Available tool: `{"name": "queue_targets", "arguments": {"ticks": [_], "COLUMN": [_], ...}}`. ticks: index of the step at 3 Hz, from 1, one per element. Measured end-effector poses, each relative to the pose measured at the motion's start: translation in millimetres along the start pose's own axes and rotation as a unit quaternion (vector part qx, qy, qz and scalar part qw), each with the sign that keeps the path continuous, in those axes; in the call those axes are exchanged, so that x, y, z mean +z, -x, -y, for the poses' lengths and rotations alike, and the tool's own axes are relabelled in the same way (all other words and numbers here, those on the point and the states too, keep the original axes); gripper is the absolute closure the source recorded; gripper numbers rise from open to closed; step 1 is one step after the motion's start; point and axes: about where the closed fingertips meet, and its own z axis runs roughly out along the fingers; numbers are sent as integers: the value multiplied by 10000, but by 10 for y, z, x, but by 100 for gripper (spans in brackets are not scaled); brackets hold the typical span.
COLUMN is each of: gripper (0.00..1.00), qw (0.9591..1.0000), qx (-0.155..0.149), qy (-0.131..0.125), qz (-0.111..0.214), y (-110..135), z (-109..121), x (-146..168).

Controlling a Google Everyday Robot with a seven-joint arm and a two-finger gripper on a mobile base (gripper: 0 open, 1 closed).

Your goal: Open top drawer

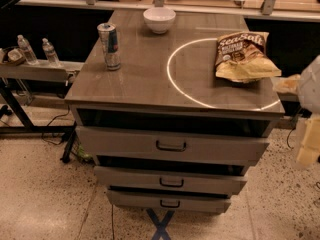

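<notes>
The top drawer (170,145) is the widest grey wood-grain front, just under the cabinet top, with a small dark loop handle (171,146) at its centre. Its front stands a little out from the cabinet, with a dark gap above it. Two narrower drawers (170,181) (169,202) sit below it. My gripper (307,145) shows as a blurred cream and white shape at the right edge of the camera view. It hangs beside the cabinet's right side above the height of the top drawer and is apart from the handle.
On the cabinet top (140,79) stand a can (109,46), a white bowl (159,19) and a chip bag (242,56) inside a white circle. A side shelf with bottles (37,51) is at the left. A blue X (160,225) marks the floor in front.
</notes>
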Motion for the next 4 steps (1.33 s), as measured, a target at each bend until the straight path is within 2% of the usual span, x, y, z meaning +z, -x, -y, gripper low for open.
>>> {"name": "queue_targets", "arguments": {"ticks": [1, 2, 3, 4], "gripper": [0, 0, 0, 0], "qw": [9994, 9978, 9974, 9968], "qx": [-112, -86, -80, -146], "qy": [332, 653, 718, 761], "qz": [42, 66, 67, 206], "y": [-219, -380, -405, -316], "z": [-142, -319, -356, -410], "x": [366, 717, 780, 950]}}
